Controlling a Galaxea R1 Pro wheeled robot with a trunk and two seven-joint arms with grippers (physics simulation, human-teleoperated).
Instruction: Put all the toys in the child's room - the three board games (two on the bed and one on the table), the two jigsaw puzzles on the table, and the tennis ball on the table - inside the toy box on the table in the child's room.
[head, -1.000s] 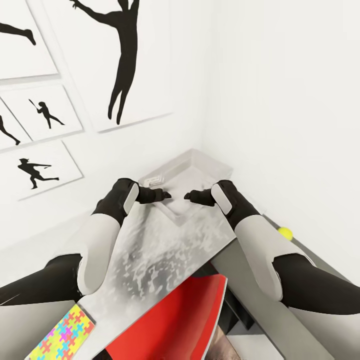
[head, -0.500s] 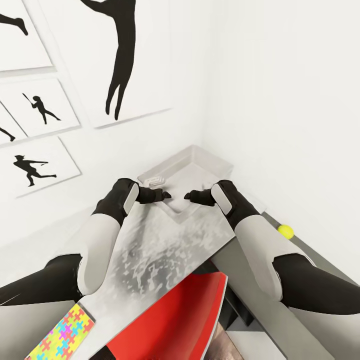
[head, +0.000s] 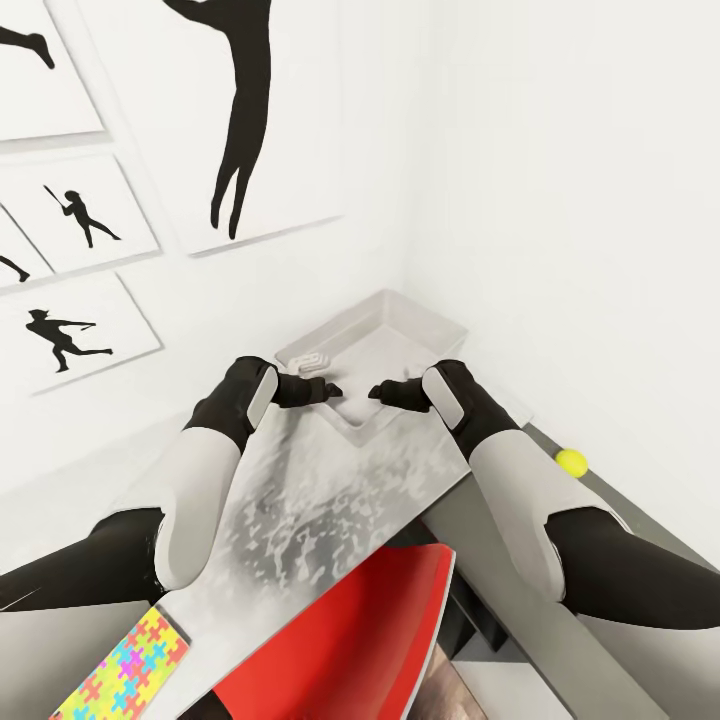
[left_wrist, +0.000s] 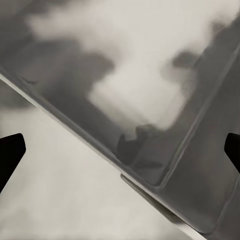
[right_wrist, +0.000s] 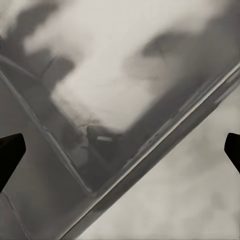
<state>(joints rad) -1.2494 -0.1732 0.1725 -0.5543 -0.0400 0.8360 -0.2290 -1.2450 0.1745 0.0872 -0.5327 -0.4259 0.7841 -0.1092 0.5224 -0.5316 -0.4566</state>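
toy box: dead ahead past both claws | left claw: released, empty | right claw: released, empty | tennis ball: on surface, right arm nearer

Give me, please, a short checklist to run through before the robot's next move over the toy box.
1. Toy box in front of both arms, in the wall corner: ok.
2. Left gripper open, with nothing between its fingers: ok, by the left wrist view.
3. Right gripper open, with nothing between its fingers: ok, by the right wrist view.
4. Tennis ball in the box: not ok, it lies on the table beyond the right arm.
5. Colourful jigsaw puzzle in the box: not ok, it lies near the left arm.
6. Room left in the box for the remaining toys: ok.
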